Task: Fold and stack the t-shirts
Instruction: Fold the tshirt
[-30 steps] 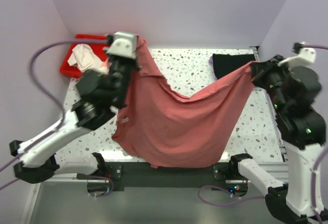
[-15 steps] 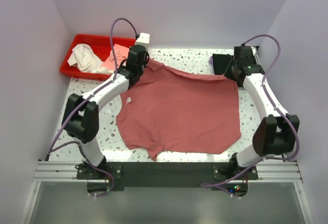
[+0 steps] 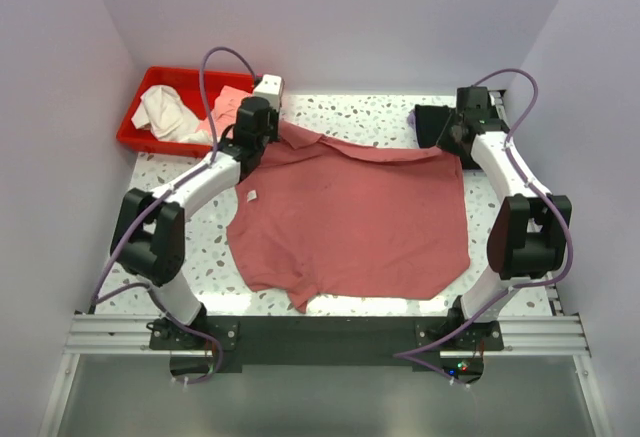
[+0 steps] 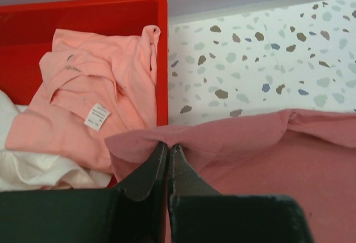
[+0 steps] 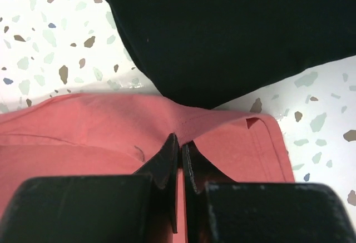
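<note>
The dusty rose-red t-shirt (image 3: 350, 217) lies spread across the middle of the table. My left gripper (image 3: 262, 137) is shut on its far left corner, a pinched fold of red cloth (image 4: 167, 140) in the left wrist view. My right gripper (image 3: 457, 140) is shut on its far right corner, near the hem (image 5: 183, 126) in the right wrist view. The black t-shirt (image 3: 435, 122) lies folded at the far right, just beyond the right gripper, and fills the top of the right wrist view (image 5: 222, 31).
A red bin (image 3: 137, 117) at the far left holds a white cloth (image 3: 165, 112) and a pale pink garment (image 4: 94, 104). Its red wall (image 4: 162, 59) is right by my left gripper. Lilac walls stand on three sides.
A second ago both arms held the red shirt hanging in the air; they have laid its near part down and still hold its far edge up. Since half a second ago my left gripper has shifted slightly left with the corner.
</note>
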Robot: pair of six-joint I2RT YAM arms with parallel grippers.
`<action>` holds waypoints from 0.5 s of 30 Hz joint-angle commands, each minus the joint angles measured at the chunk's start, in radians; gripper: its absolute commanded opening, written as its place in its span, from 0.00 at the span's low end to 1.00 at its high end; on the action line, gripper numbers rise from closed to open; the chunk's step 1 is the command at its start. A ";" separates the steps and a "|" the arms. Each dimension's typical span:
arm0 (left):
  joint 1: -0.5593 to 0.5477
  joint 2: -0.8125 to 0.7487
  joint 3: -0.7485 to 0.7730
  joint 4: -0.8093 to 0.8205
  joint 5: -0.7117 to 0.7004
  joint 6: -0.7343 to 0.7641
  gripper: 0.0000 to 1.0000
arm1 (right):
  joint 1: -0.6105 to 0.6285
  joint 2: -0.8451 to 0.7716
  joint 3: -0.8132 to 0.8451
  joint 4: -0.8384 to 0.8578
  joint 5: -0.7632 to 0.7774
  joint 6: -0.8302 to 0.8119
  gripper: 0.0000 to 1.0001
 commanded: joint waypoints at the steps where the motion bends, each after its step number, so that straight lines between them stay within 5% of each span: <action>1: 0.004 -0.128 -0.087 0.038 0.052 -0.058 0.00 | -0.011 -0.039 0.043 0.002 -0.005 -0.032 0.00; 15: -0.031 -0.466 -0.389 -0.101 0.104 -0.290 0.00 | -0.071 -0.065 0.069 -0.189 -0.057 -0.094 0.02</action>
